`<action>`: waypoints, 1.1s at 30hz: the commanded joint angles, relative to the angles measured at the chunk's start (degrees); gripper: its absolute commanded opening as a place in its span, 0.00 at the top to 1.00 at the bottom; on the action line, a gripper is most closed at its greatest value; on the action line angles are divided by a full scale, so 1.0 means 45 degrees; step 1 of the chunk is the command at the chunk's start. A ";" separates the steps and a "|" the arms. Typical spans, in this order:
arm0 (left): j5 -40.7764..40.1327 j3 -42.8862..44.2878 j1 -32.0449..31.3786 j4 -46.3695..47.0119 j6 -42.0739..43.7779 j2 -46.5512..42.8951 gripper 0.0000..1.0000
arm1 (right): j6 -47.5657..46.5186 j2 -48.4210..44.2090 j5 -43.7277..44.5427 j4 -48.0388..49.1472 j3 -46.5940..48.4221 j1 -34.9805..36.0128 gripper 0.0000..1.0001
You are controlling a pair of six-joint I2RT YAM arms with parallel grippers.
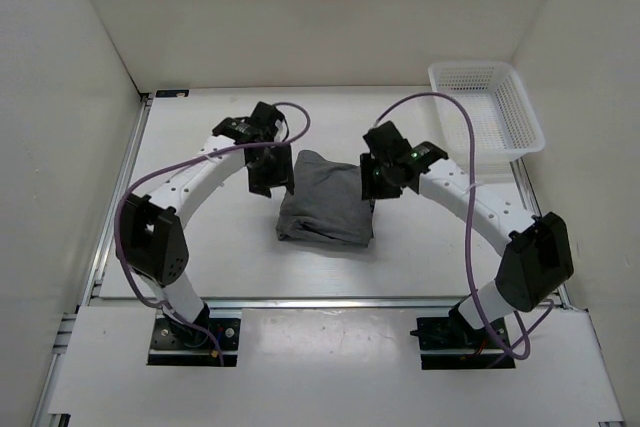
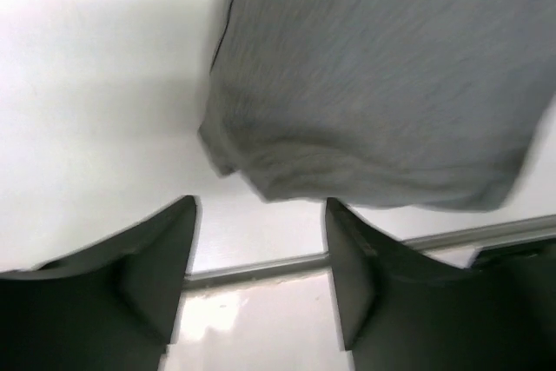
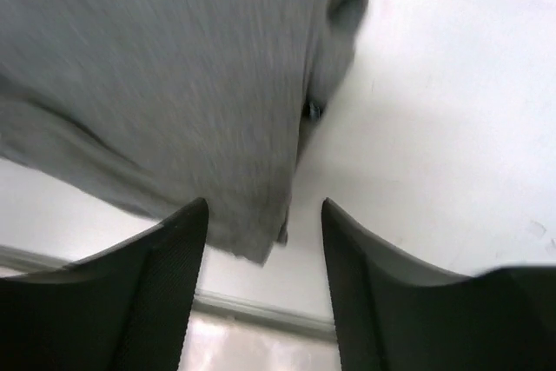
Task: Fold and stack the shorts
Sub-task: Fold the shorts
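Observation:
The grey shorts [image 1: 325, 202] lie folded into a compact block in the middle of the white table. My left gripper [image 1: 268, 179] hangs at the block's upper left corner, open, with nothing between its fingers. In the left wrist view the shorts [image 2: 382, 76] fill the upper right, beyond the gap between my left gripper's [image 2: 261, 215] fingertips. My right gripper [image 1: 372, 185] sits at the upper right corner of the fabric, also open. In the right wrist view a corner of the shorts [image 3: 174, 84] hangs just ahead of my right gripper [image 3: 265, 215], not pinched.
A white mesh basket [image 1: 487, 107] stands at the back right corner of the table. White walls enclose the table on the left, back and right. Purple cables loop over both arms.

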 commanded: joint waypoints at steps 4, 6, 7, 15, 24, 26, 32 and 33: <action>0.0736 0.2669 0.0305 0.0146 0.0574 0.1504 0.42 | 0.0200 0.1839 -0.1001 0.0650 0.2293 -0.0861 0.65; 0.0739 0.3643 0.0305 0.0010 0.0576 0.2520 0.42 | 0.0201 0.2699 -0.1002 0.0766 0.2744 -0.1170 0.49; 0.0894 0.3900 0.0305 -0.0145 0.0711 0.2775 0.42 | 0.0201 0.3223 -0.1293 0.0767 0.3075 -0.1308 0.39; 0.1032 0.3026 0.0423 0.0107 0.0577 0.2291 0.41 | -0.0071 0.5551 -0.3926 0.1509 0.4093 -0.2930 0.25; 0.1149 0.2165 0.0423 0.0342 0.0459 0.1879 0.41 | -0.0561 0.6647 -0.5180 0.2974 0.4544 -0.3224 0.73; 0.1149 0.2165 0.0423 0.0342 0.0459 0.1879 0.41 | -0.0678 0.6510 -0.5338 0.3090 0.4544 -0.3224 0.89; 0.1149 0.2165 0.0423 0.0342 0.0459 0.1879 0.41 | -0.0795 0.4231 -0.5340 0.3091 0.3939 -0.3224 1.00; 0.1033 0.2165 0.0423 0.0342 0.0459 0.1879 0.41 | -0.0621 0.3954 -0.5184 0.2840 0.3822 -0.3224 1.00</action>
